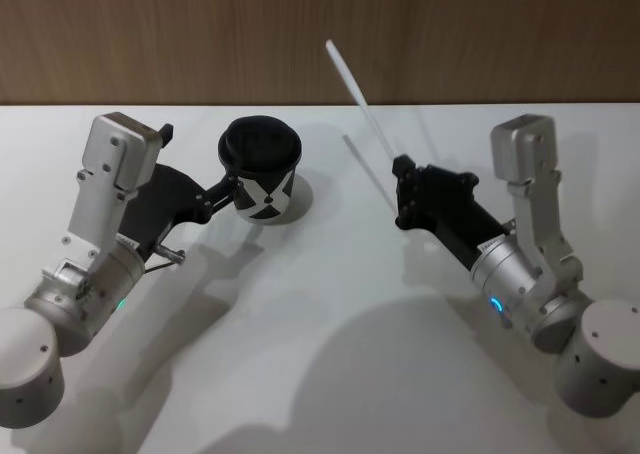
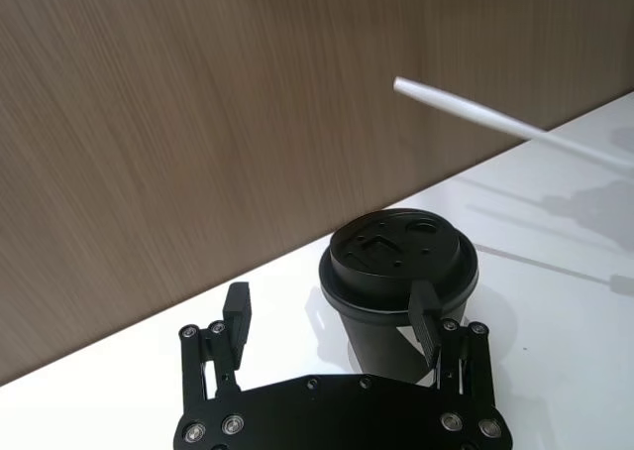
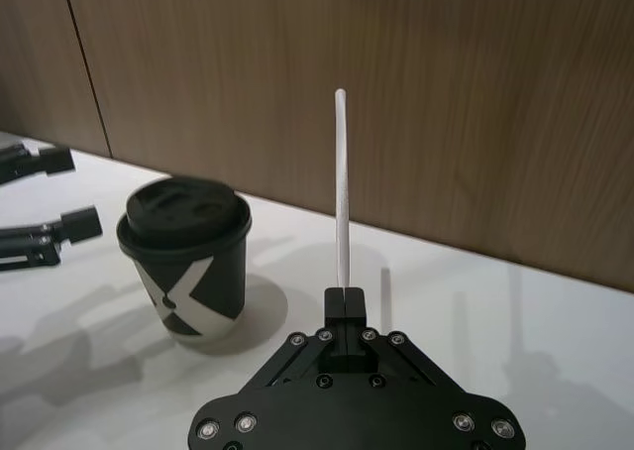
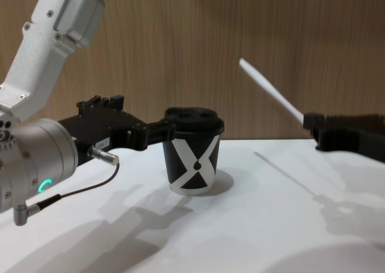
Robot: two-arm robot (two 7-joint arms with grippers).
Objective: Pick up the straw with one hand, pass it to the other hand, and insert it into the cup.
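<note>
The left gripper (image 1: 196,161) reaches in over the left part of the table with its fingers (image 2: 426,316) spread wide and nothing between them. One fingertip sits right against the side of the cup (image 1: 262,174), though I cannot tell whether it touches. The cup stands upright on the table with its lid on, the white X facing the robot.

To its right, well apart, the straw (image 1: 355,92) is in the air, slanting up and away towards the wall and leaning towards the cup's side. The right gripper (image 1: 401,164) is clamped on its lower end, fingers pressed together.

The table (image 1: 330,304) is plain white. Behind it runs a wall (image 1: 300,34) of brown wood panelling.
</note>
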